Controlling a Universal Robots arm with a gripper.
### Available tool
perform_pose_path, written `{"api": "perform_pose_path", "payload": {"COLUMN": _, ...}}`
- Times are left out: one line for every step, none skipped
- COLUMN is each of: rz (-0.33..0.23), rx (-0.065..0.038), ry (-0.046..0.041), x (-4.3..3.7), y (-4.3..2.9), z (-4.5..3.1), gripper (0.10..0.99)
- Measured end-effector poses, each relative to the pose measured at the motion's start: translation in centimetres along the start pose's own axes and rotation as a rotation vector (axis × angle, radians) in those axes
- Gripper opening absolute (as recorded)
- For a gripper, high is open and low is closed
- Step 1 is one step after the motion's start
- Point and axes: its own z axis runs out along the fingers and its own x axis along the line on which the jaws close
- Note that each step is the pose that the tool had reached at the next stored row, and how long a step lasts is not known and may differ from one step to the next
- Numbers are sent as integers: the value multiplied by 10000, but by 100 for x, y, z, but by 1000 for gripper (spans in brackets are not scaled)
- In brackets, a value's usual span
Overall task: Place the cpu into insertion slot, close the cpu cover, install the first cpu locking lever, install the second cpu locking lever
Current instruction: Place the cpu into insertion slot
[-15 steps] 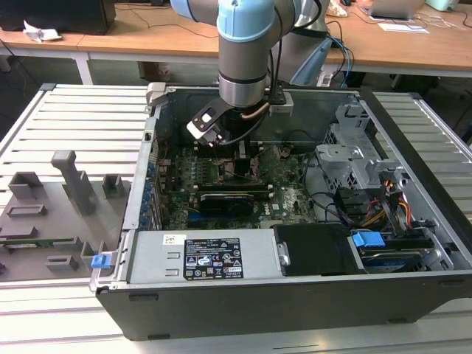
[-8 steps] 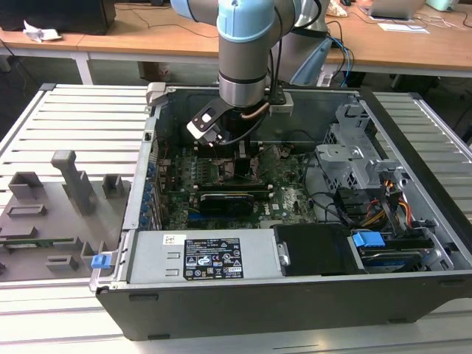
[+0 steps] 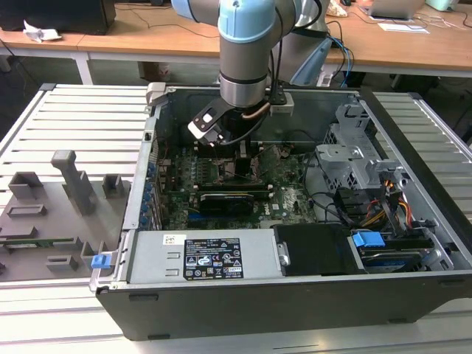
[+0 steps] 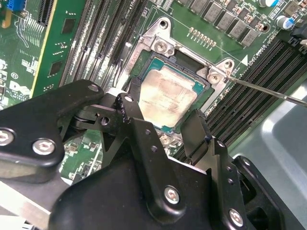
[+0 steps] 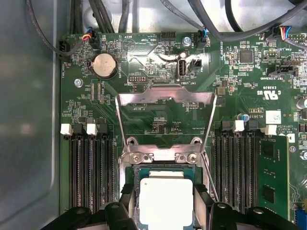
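The cpu [image 5: 165,199] [image 4: 168,96], a silvery square chip, lies in the insertion slot [image 4: 158,48] on the green motherboard [image 3: 287,193]. My gripper [image 5: 164,191] [image 4: 160,115] [image 3: 237,158] is low over the socket. Its black fingers [image 5: 128,196] [image 4: 126,106] sit at two opposite edges of the chip, open around it. In the first wrist view the cpu cover [image 5: 165,96], a thin metal frame, stands swung up and open behind the socket. A thin locking lever rod [image 4: 264,88] [image 5: 210,177] sticks out unlatched beside the socket.
Long black memory slots [image 5: 88,167] [image 5: 237,163] flank the socket on both sides. Cables [image 5: 110,14] run along the board's far edge. In the exterior view a black expansion card [image 3: 225,199] and the power supply [image 3: 210,258] lie inside the case, with a drive cage [image 3: 354,155] at the exterior view's right.
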Motion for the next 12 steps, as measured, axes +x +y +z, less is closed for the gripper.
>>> {"api": "perform_pose_path", "payload": {"rz": -3, "rx": 0, "ry": -1, "x": 5, "y": 2, "z": 0, "gripper": 604}}
{"api": "perform_pose_path", "payload": {"rz": -3, "rx": 0, "ry": -1, "x": 9, "y": 4, "z": 0, "gripper": 604}}
{"api": "perform_pose_path", "payload": {"rz": -3, "rx": 0, "ry": 0, "x": 12, "y": 5, "z": 0, "gripper": 604}}
{"api": "perform_pose_path", "payload": {"rz": -2, "rx": 1, "ry": -1, "x": 13, "y": 6, "z": 0, "gripper": 604}}
{"api": "perform_pose_path", "payload": {"rz": -1, "rx": 1, "ry": -1, "x": 13, "y": 6, "z": 0, "gripper": 604}}
{"api": "perform_pose_path", "payload": {"rz": 0, "rx": 0, "ry": 0, "x": 13, "y": 6, "z": 0, "gripper": 604}}
{"api": "perform_pose_path", "payload": {"rz": 0, "rx": 1, "ry": -1, "x": 14, "y": 6, "z": 0, "gripper": 604}}
{"api": "perform_pose_path", "payload": {"rz": -1, "rx": 0, "ry": 0, "x": 14, "y": 7, "z": 0, "gripper": 604}}
{"api": "perform_pose_path", "payload": {"rz": -2, "rx": 0, "ry": 0, "x": 13, "y": 7, "z": -2, "gripper": 604}}
{"api": "perform_pose_path", "payload": {"rz": -2, "rx": 1, "ry": -1, "x": 11, "y": 7, "z": -4, "gripper": 604}}
{"api": "perform_pose_path", "payload": {"rz": -2, "rx": 1, "ry": -1, "x": 9, "y": 7, "z": -7, "gripper": 604}}
{"api": "perform_pose_path", "payload": {"rz": -3, "rx": 2, "ry": -1, "x": 5, "y": 8, "z": -10, "gripper": 604}}
